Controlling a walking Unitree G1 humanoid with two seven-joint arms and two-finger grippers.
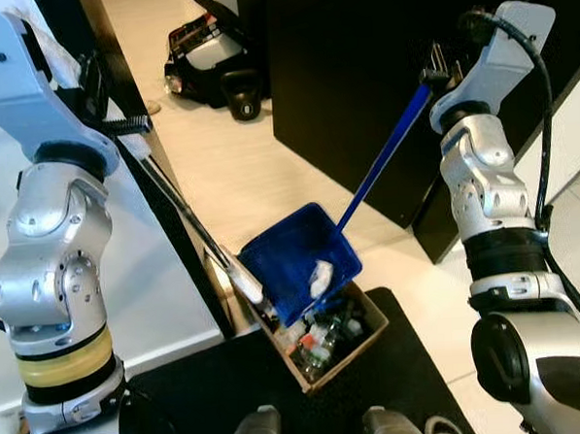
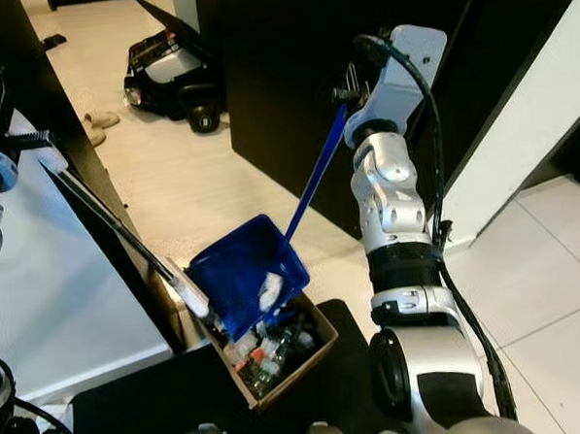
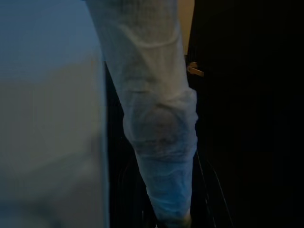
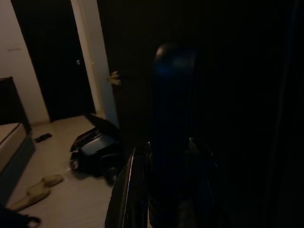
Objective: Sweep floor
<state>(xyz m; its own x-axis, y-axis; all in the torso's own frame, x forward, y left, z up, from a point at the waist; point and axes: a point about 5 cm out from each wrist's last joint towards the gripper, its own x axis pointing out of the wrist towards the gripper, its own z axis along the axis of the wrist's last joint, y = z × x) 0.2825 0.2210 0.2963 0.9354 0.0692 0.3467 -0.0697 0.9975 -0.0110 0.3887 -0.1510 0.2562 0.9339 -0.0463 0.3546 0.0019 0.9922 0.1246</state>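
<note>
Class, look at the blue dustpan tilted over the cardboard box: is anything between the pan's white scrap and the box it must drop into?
Nothing visible blocks it. The blue dustpan tilts directly above the open cardboard box, the white scrap near its lower edge. The broom sits at the pan's side, not beneath it.

This is a home, likely a bedroom or hallway: pale floor [image 1: 239, 171], dark wardrobe [image 1: 361, 77], a door with handle [image 4: 114, 78], slippers [image 4: 35, 190] and an open black bag [image 1: 203, 51] lying about.
</note>
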